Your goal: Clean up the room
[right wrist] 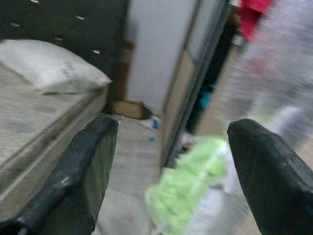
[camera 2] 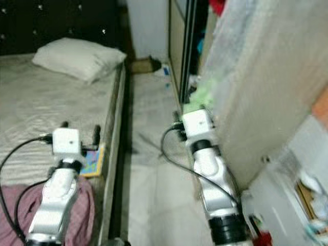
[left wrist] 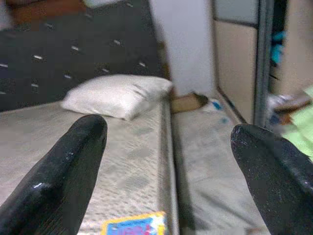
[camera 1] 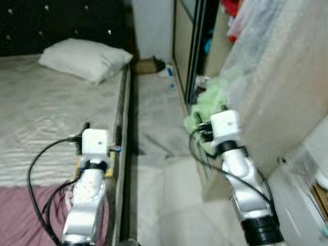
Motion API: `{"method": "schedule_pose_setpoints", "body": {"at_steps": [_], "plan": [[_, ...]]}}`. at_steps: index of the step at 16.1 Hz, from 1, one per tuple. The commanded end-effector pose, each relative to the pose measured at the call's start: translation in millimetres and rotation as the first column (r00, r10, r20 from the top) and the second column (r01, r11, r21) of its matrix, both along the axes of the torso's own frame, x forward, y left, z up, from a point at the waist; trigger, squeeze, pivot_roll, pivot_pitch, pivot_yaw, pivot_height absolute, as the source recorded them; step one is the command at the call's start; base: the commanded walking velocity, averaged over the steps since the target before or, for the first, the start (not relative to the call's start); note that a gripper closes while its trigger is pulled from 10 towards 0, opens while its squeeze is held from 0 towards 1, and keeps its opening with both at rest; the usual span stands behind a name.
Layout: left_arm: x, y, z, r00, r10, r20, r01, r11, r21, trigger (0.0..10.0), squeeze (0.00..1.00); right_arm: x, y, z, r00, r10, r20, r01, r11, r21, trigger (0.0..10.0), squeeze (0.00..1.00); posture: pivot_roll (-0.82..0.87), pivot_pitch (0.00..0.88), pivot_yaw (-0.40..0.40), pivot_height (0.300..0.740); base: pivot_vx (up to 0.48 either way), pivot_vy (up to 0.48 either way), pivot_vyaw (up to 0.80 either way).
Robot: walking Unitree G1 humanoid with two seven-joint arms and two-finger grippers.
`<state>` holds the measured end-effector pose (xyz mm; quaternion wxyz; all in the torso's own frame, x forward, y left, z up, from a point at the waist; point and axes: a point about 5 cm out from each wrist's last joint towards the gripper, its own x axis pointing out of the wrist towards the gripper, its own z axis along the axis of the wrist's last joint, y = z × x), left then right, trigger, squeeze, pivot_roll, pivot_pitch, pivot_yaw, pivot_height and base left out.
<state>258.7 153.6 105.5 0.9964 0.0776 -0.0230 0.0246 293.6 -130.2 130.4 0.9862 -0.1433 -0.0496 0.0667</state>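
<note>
My left gripper (left wrist: pixel 168 132) is open and hovers over the bed's right edge (camera 1: pixel 122 118). Just beneath it on the mattress lies a flat yellow-and-blue book (left wrist: pixel 134 225). My right gripper (right wrist: pixel 173 127), also open and empty, is in the aisle, pointing at a light green cloth (right wrist: pixel 190 181) heaped at the foot of the wardrobe (camera 1: pixel 182 46). A white pillow (camera 1: pixel 84 59) rests at the head of the bed against the dark headboard. A maroon cloth (camera 1: pixel 25 205) lies on the near part of the bed, under my left arm.
A narrow strip of pale floor (camera 1: pixel 154 118) runs between bed and wardrobe. At its far end stand a small cardboard box (camera 1: pixel 147 65) and some blue-white litter (camera 1: pixel 170 77). A pale covered bulk (camera 1: pixel 287 77) crowds the right side, with red fabric (camera 1: pixel 233 7) above.
</note>
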Motion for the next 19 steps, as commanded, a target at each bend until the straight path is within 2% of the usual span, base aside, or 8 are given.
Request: {"method": "schedule_pose_setpoints", "body": {"at_steps": [1, 19], "plan": [[-1.2, -4.0, 1.7, 1.000, -0.005, 0.008, 0.005, 1.000, -0.009, 10.0, 0.00, -0.3, -6.2, -0.2, 1.000, -0.014, -0.004, 0.014, 1.000, -0.004, 10.0, 0.00, -0.09, 0.000, 0.015, 0.740, 0.000, 0.000, 0.80], [-2.2, -4.1, -0.4, 1.000, -0.007, -0.011, 0.007, 1.000, -0.027, 10.0, 0.00, 3.3, -2.7, 1.7, 1.000, 0.017, -0.003, -0.017, 1.000, 0.021, 10.0, 0.00, -0.08, 0.000, 0.014, 0.740, 0.000, 0.000, 0.80]]}}
